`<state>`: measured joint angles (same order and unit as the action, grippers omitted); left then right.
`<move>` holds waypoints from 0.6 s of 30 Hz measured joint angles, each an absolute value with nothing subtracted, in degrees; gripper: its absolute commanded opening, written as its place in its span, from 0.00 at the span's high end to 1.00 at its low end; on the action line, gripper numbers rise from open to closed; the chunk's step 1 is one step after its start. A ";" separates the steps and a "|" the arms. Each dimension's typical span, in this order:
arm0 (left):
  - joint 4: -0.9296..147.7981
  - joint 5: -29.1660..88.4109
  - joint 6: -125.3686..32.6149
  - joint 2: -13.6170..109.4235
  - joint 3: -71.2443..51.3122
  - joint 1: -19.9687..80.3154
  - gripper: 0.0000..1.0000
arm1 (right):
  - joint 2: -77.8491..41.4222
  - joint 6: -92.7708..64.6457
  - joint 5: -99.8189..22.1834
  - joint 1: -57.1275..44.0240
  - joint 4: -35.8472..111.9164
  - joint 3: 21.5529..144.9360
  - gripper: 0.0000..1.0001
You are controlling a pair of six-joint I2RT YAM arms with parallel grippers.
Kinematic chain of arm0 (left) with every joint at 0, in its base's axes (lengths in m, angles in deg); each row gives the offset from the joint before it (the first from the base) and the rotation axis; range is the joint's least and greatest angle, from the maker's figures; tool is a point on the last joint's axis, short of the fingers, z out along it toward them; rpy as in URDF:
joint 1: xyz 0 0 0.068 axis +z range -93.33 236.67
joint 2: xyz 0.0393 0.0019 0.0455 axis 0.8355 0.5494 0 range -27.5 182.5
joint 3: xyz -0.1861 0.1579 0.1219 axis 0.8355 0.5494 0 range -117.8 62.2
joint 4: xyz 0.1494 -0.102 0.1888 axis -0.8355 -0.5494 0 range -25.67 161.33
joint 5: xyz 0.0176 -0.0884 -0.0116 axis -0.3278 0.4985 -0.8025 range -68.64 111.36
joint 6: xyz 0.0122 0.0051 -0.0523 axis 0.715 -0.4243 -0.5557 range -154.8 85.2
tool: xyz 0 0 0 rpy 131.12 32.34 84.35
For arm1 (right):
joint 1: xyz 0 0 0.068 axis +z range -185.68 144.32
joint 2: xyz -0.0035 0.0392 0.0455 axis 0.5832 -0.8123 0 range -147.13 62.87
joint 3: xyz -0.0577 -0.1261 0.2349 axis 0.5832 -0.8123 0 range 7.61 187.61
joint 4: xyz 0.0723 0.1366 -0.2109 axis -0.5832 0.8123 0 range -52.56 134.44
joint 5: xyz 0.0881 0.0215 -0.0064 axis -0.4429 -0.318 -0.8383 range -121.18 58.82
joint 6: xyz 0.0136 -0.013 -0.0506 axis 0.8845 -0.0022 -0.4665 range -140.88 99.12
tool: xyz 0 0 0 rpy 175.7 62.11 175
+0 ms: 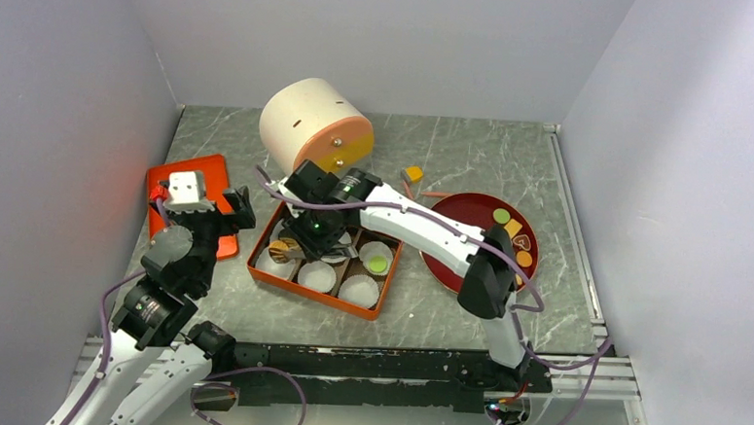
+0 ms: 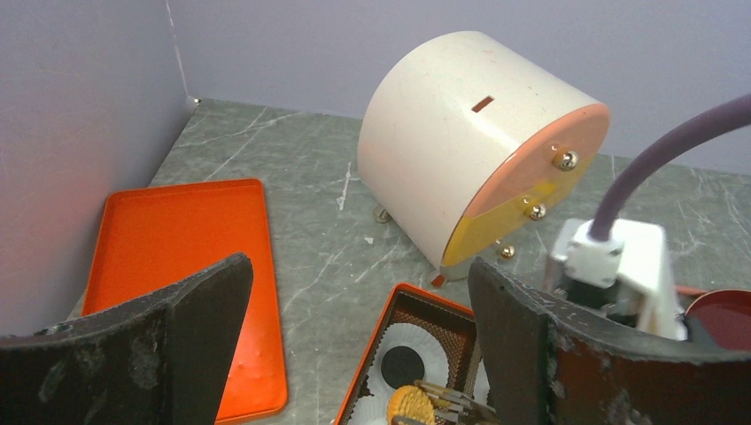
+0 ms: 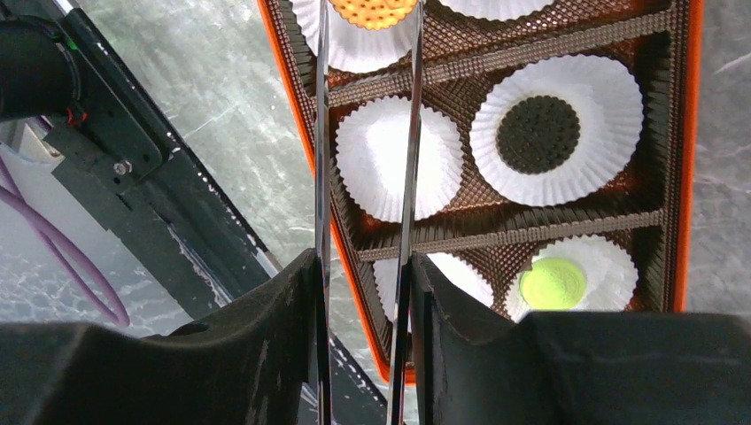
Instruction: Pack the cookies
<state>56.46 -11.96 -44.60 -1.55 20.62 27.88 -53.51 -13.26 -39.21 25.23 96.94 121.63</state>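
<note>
Orange cookie [image 3: 372, 9]: round, flat, dimpled face, no long axis, face toward wrist cam. It's pinched betw. thin metal blades of right hand [image 3: 365, 35], over a white fluted paper cup [image 3: 350, 49] in orange box [image 3: 686, 133] w/ brown grid liner. Black cookie [image 3: 538, 134] & green cookie [image 3: 553, 283] lie flat in cups. Left hand [image 2: 359, 305] spread, holding nothing, above table [image 2: 301, 177]
</note>
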 measured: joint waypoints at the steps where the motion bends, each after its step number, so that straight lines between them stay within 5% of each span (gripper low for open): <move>1: 56.46 -12.00 -44.67 -1.55 20.62 27.88 0.04 | -54.30 -13.41 -39.23 25.49 97.12 122.13 0.73; 18: 56.44 -12.09 -44.77 -1.55 20.62 27.99 0.04 | -58.43 -14.51 -40.26 27.04 97.60 125.34 0.58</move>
